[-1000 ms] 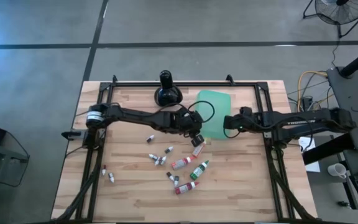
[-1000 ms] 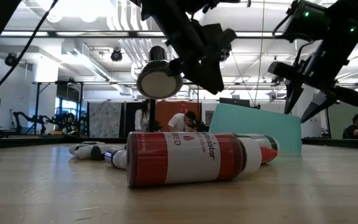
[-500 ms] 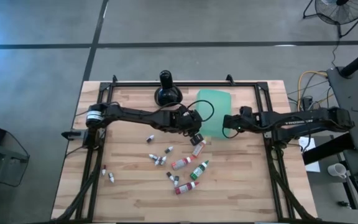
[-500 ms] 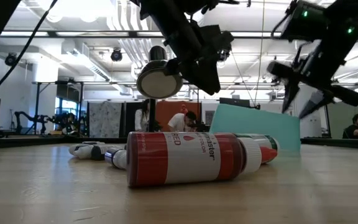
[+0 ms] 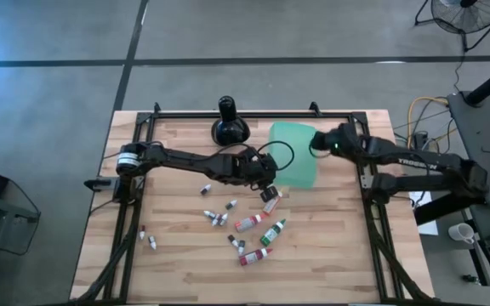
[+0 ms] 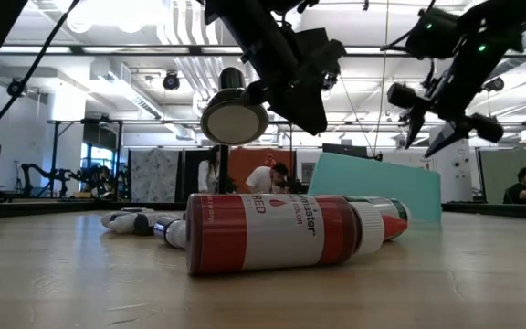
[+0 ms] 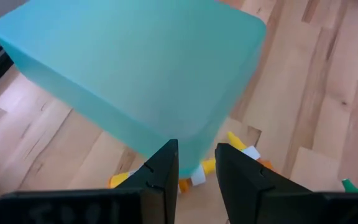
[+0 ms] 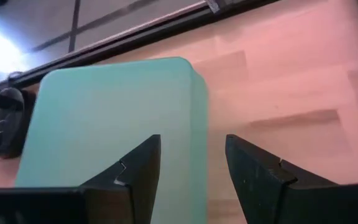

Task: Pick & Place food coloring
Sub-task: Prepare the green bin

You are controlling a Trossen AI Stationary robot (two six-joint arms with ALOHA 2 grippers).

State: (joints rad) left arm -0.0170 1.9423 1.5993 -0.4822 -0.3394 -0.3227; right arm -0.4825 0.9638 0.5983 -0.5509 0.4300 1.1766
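Observation:
Several food coloring bottles [image 5: 253, 228] lie on their sides on the wooden table; a red one [image 6: 281, 233] lies nearest the low camera. My left gripper [image 5: 268, 184] hangs above the table at the near left corner of a teal plastic piece [image 5: 294, 155]. Its fingers stand a narrow gap apart [image 7: 196, 158] with nothing between them. Yellow-and-orange bottles [image 7: 250, 151] lie on the table below it, at the teal piece's edge. My right gripper [image 5: 316, 144] is open [image 8: 191, 155] in the air over the teal piece's far right corner.
A black bulbous long-necked object [image 5: 228, 126] stands at the far edge, left of the teal piece. Two tiny vials [image 5: 147, 240] lie apart near the table's left side. Black frame rails [image 5: 134, 170] run along the table's left, right and far sides. People show in the room beyond.
My right gripper has swung from beside the teal piece's right side toward the table's far edge, rising a little and turning, and now hangs over the piece's far right corner. Its fingers stay apart.

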